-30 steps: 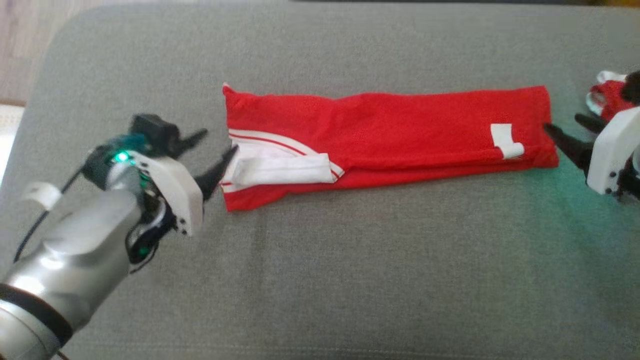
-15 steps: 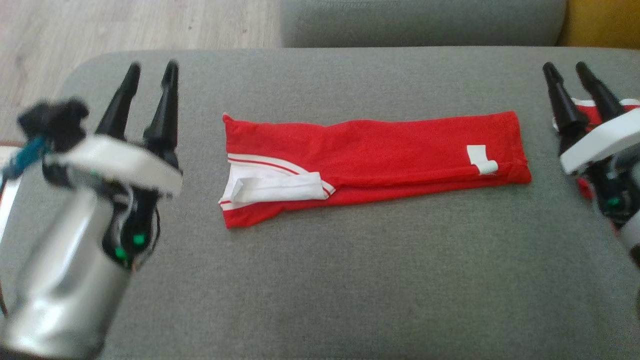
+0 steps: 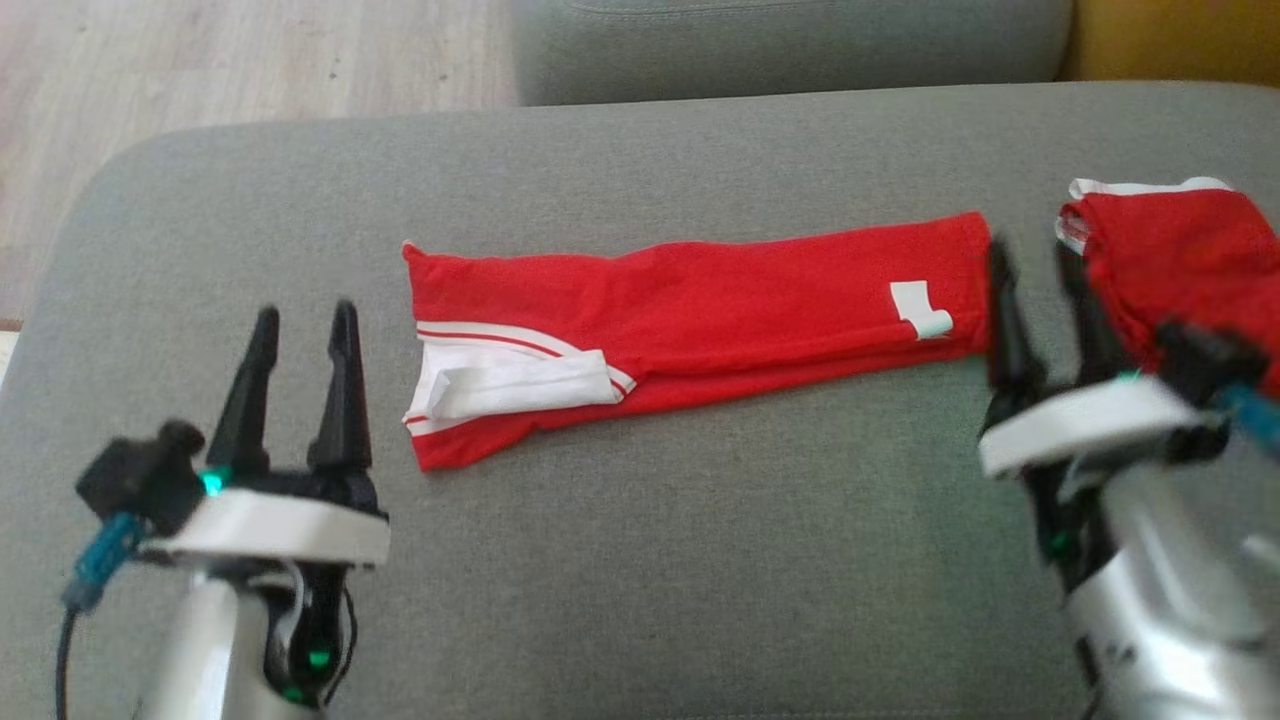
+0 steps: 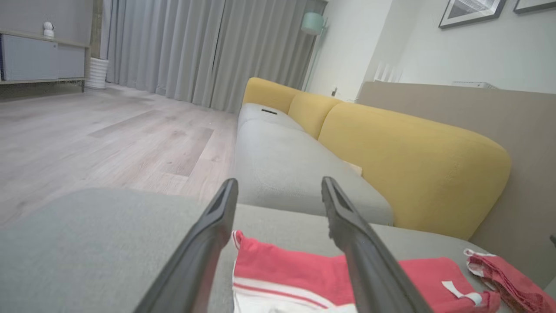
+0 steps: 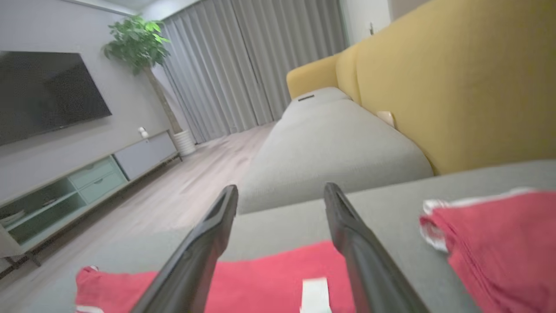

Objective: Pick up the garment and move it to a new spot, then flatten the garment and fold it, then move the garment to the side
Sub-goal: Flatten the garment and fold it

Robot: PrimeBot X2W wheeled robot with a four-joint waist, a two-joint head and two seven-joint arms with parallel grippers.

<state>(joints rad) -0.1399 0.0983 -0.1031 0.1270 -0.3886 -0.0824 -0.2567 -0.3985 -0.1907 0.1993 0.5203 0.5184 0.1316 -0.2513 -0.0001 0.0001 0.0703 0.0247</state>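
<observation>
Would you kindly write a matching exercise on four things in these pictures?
Things: 1 folded red garment; 2 second red garment; 3 left hand; 4 white tag.
Descriptions: A open, left of the folded garment; B at the gray cushion's far right; C stretched across the cushion's middle; D on the folded garment's right end.
Pairs: 1-C; 2-B; 3-A; 4-D.
</observation>
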